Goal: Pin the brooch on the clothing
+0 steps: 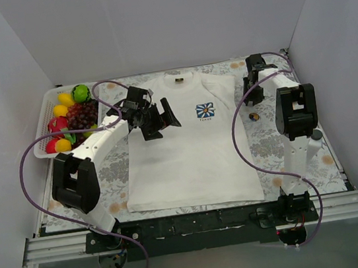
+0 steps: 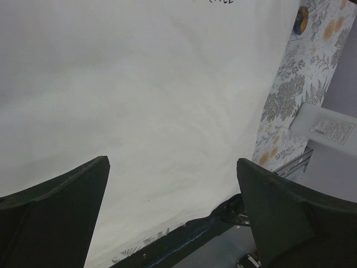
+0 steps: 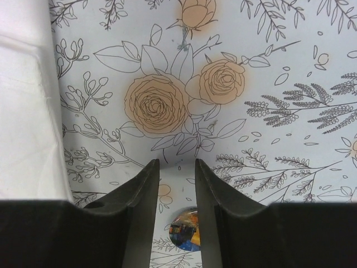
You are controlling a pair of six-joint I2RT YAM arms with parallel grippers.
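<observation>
- Brooch (image 1: pixel 253 117), a small round disc, lies on the grey floral cloth (image 1: pixel 268 151) at centre right of the overhead frame. It sits near the right edge of the white T-shirt (image 1: pixel 190 166), not touching it.
- Spread flat across the middle of the overhead frame, the T-shirt has its collar toward the top. Its square blue-and-white logo (image 1: pixel 205 111) is on the chest, left of the brooch.
- Right claw (image 1: pixel 250 97) hangs over the cloth, just toward the top of the overhead frame from the brooch.
- From the right wrist, its two fingers (image 3: pixel 146 212) stand a narrow gap apart with nothing gripped between them. The brooch shows at bottom centre of that frame, on the cloth in the gap between the fingers, glinting blue and orange.
- Left claw (image 1: pixel 161 124) is poised over the shirt's chest, left of the logo in the overhead frame.
- From the left wrist, its fingers (image 2: pixel 56 218) are spread wide and hold nothing, with plain white fabric filling the space between them.
- At the upper right corner of the left wrist frame, the brooch is visible on the floral cloth past the shirt's edge.
- White basket (image 1: pixel 43 126) of colourful fruit, dark grapes (image 1: pixel 83 114) among them, sits at the upper left of the overhead frame, well apart from the brooch.
</observation>
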